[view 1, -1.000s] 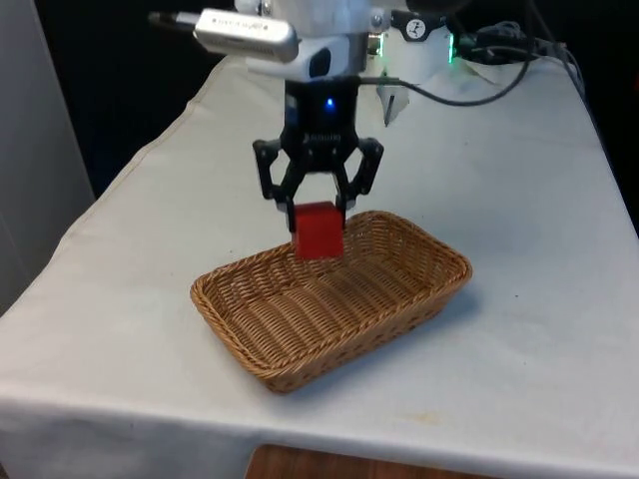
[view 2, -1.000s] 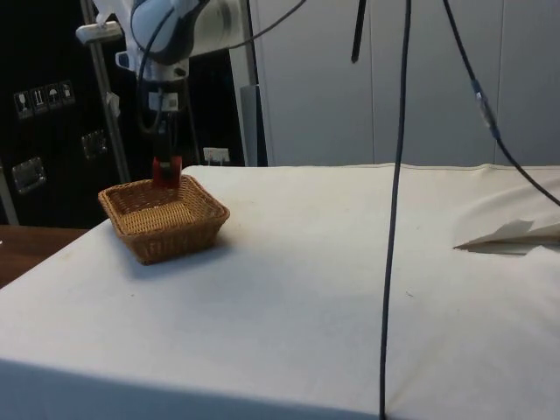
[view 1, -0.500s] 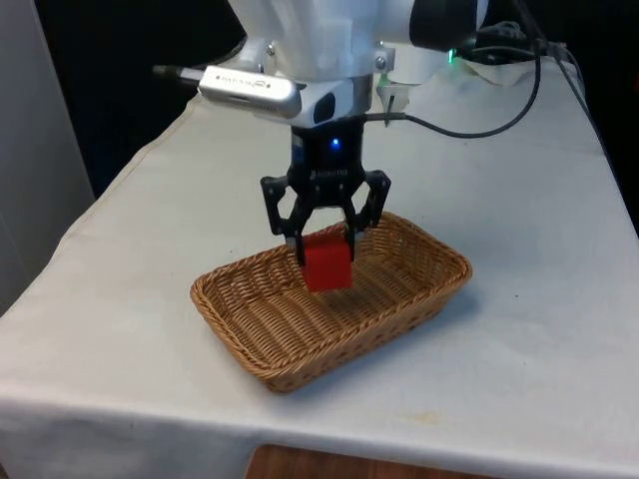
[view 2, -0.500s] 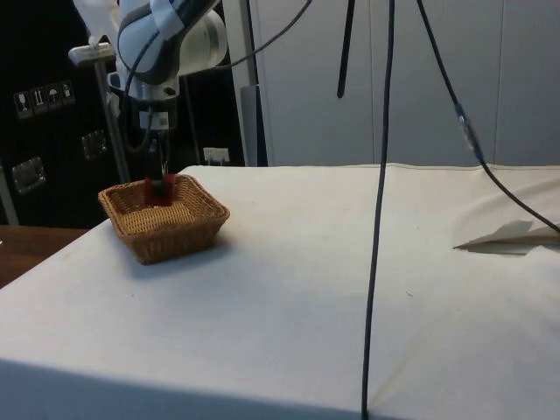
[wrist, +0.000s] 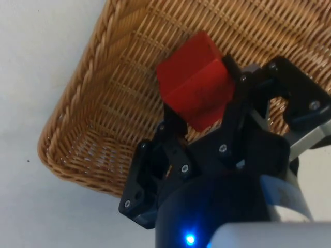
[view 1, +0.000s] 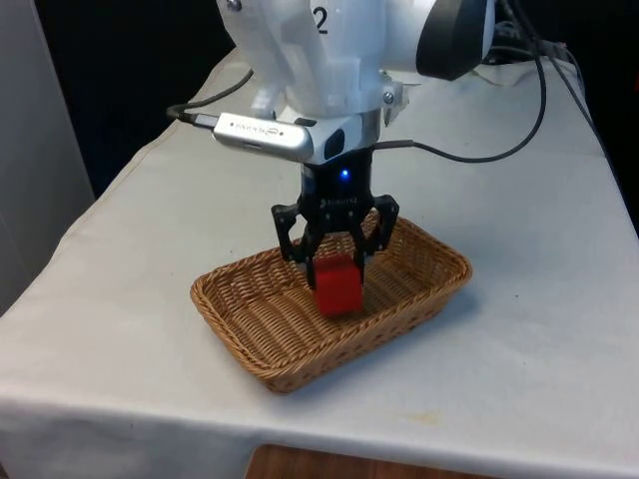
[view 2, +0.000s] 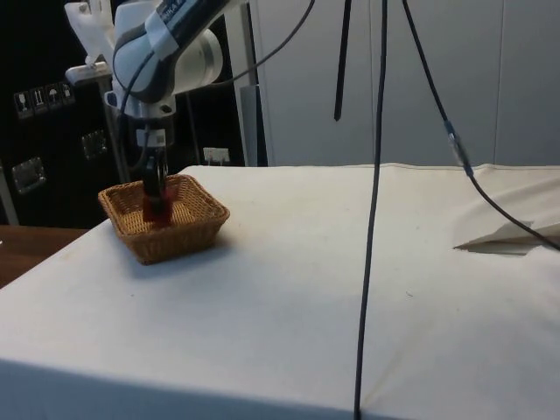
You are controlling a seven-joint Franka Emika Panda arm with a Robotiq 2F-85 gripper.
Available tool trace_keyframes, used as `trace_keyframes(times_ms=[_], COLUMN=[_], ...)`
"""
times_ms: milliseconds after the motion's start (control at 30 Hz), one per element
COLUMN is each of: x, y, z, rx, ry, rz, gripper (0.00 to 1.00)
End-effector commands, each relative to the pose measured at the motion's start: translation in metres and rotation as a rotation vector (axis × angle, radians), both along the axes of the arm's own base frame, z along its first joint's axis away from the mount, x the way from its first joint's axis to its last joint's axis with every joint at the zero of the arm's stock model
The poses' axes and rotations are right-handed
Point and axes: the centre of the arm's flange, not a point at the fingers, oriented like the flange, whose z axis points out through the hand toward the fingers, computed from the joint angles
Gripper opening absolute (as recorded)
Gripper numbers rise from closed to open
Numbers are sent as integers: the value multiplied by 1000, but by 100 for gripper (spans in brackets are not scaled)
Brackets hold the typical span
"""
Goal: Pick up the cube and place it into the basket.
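A red cube (view 1: 337, 285) is clamped between the fingers of my black gripper (view 1: 335, 267), which is shut on it. The cube hangs low inside the brown wicker basket (view 1: 240, 329), near its middle and below the rim. From the side, the cube (view 2: 156, 208) sits down within the basket (view 2: 184, 238) under the gripper (view 2: 155, 194). The wrist view has the cube (wrist: 196, 81) tilted between the fingers (wrist: 172, 118), close over the woven basket floor (wrist: 124, 88). Whether the cube touches the floor I cannot tell.
The basket stands near the table's front edge on the white cloth (view 1: 539, 329). The cloth is cut and rucked up far from the basket in the side view. Black cables (view 2: 376, 175) hang down across the side view.
The gripper has gone down with the cube, from above the basket's rim to deep inside it, and a little towards the front view's right.
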Motion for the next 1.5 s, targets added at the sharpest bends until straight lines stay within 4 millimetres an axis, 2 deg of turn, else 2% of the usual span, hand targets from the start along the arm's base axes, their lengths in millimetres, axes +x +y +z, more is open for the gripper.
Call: trace_keyframes(times_ms=[0, 167, 233, 267, 367, 400, 467, 500, 533, 800, 933, 967, 1067, 1267, 1300, 1367, 1467], x=[1, 3, 3, 3, 2, 3, 3, 3, 3, 2, -4, 1, -9, -20, -14, -26, -32], y=[0, 1, 2, 2, 2, 2, 2, 3, 3, 1, -5, -5, -9, -15, -14, -17, -19], z=[-2, -2, -2, -2, -1, -1, -1, -1, -1, 1, 17, 14, 31, 50, 47, 58, 66], rx=[5, 2, 1, 1, -2, 0, 0, 0, -1, -1, -1, -3, 4, 13, 15, 18, 25], ry=[6, 2, 1, 0, -4, -1, -1, -2, -2, -2, -5, -2, -5, -8, -6, -11, -13], rz=[-3, 0, 1, 1, 2, 1, 1, 2, 2, 2, 3, 1, 2, 2, 0, 2, 1], gripper=[3, 3, 10, 28, 57, 57, 77, 96, 100, 100, 100, 100, 100, 100, 100, 100, 100])
